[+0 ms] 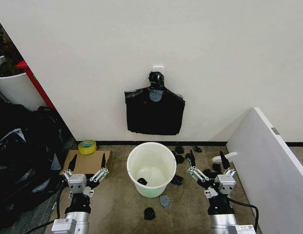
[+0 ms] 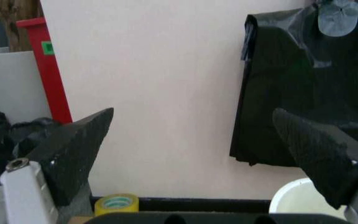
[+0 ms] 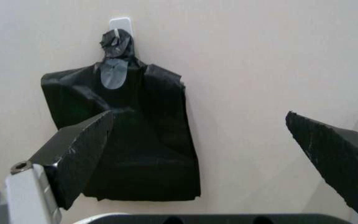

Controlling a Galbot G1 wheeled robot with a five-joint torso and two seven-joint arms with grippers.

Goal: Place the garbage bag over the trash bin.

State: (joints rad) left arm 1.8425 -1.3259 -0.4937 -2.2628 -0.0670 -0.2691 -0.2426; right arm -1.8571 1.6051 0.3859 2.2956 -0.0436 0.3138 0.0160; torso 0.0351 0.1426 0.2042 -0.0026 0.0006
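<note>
The small round white plastic trash bin (image 1: 151,168) is seen standing upright on the brown floor (image 1: 117,204), just in front of the black skirting at the foot of the cream wall (image 1: 214,58); its rim is bare, and a small black scrap lies inside on its bottom. A flat squarish bundle of black bags (image 1: 154,112), knotted at its top, is hung from a white wall hook (image 1: 158,68) directly above the bin. No loose single garbage bag can be made out; only small black plastic scraps (image 1: 149,213) are scattered on the floor around the bin. The left gripper (image 1: 85,170) is held high beside the bin on its left, over a flat piece of brown cardboard (image 1: 88,161), its black fingers (image 2: 73,154) spread wide with nothing between them. The right gripper (image 1: 208,168) is held high on the bin's right, likewise spread wide and holding nothing. A yellow tape roll (image 1: 87,146) rests at the cardboard's far edge, near the wall. A heap of bulging black sacks (image 1: 24,156) is piled at the left, and a white panel (image 1: 273,165) is leaned at the right.
</note>
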